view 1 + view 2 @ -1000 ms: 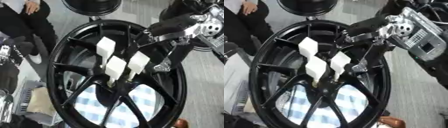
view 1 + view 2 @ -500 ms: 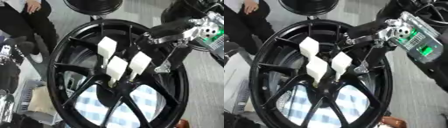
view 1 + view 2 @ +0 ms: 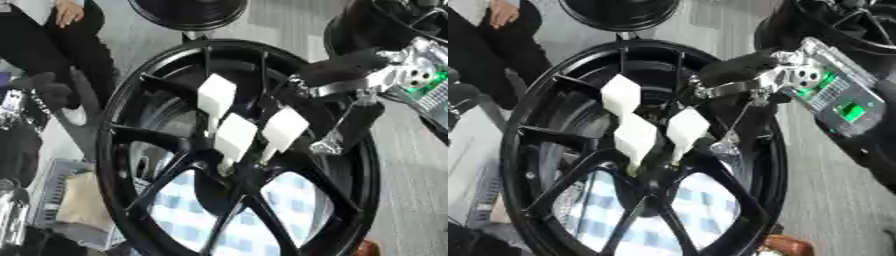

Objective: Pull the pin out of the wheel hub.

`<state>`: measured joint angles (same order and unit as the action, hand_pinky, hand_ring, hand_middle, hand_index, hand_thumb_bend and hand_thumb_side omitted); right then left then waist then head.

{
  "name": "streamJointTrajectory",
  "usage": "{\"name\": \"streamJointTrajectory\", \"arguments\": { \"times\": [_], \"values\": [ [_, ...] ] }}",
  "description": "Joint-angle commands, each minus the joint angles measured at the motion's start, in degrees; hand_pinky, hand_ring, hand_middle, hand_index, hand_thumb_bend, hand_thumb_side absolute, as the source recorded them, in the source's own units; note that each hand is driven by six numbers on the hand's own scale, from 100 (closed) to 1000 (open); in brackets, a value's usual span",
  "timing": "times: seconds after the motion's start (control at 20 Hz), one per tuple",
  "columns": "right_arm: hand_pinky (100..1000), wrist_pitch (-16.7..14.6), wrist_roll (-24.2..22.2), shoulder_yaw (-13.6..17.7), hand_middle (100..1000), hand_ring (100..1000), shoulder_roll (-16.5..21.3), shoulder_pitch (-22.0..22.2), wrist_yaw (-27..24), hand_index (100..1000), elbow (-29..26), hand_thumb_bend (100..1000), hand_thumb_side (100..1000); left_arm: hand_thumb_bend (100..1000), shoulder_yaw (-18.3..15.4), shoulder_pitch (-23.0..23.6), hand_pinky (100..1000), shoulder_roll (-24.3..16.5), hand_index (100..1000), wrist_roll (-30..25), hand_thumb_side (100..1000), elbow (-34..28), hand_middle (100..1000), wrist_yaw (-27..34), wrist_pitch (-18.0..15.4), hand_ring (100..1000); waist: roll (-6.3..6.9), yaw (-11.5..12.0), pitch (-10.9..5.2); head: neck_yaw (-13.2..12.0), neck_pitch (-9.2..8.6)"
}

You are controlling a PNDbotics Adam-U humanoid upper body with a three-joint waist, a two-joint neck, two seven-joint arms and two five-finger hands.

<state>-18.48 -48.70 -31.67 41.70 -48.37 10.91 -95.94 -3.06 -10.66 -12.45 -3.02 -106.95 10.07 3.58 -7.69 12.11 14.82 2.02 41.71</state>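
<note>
Left eye view: the black wheel hub (image 3: 118,150) lies flat, spokes converging on its centre, with three white tagged pins standing there; the pin nearest the right rim (image 3: 283,129) is upright and seated, as are the other two pins (image 3: 234,137). The right hand (image 3: 346,117) reaches in from the upper right; since half a second ago it has shifted slightly along the right rim, its thumb and fingers spread, one finger running down beside the nearest pin without closing on it. No pin has risen in that time. Right eye view: the same hand (image 3: 741,107) shows a dark thumb above and a thin finger below, straight and apart, a small gap to the white tag (image 3: 686,126); it grips nothing. The left hand appears at the far left edge, away from the wheel. A checked cloth (image 3: 702,205) shows through the spokes. Judgement: the approach is adjusting, the grasp is not made, and extraction has not begun.
</note>
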Motion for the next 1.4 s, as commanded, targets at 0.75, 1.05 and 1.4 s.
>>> {"name": "streamJointTrajectory", "arguments": {
  "times": [0.75, 1.05, 1.4],
  "values": [
    [831, 9.5, 10.0, 3.6, 323, 687, 3.3, -2.9, -10.1, 517, -2.7, 100, 226, 100, -0.2, -0.1, 903, -0.4, 804, -0.3, 814, -0.8, 657, -0.2, 0.0, 801, 0.44, -1.0, -1.49, -0.3, -0.30],
    [842, 12.7, 16.4, 11.6, 350, 687, 11.1, 0.2, -14.2, 542, -6.6, 100, 211, 100, -0.7, 0.6, 903, -0.6, 803, 0.1, 812, -0.7, 657, -0.4, -0.2, 801, 0.44, -2.3, -2.03, -1.0, -0.18],
    [858, 12.5, 26.9, 26.8, 398, 697, 23.2, 22.1, -12.4, 588, -8.9, 100, 199, 100, -1.9, 1.4, 902, -0.8, 803, 1.3, 812, -0.7, 657, -0.7, -0.3, 800, 0.74, -4.9, -2.33, -2.8, -0.43]
  ]
}}
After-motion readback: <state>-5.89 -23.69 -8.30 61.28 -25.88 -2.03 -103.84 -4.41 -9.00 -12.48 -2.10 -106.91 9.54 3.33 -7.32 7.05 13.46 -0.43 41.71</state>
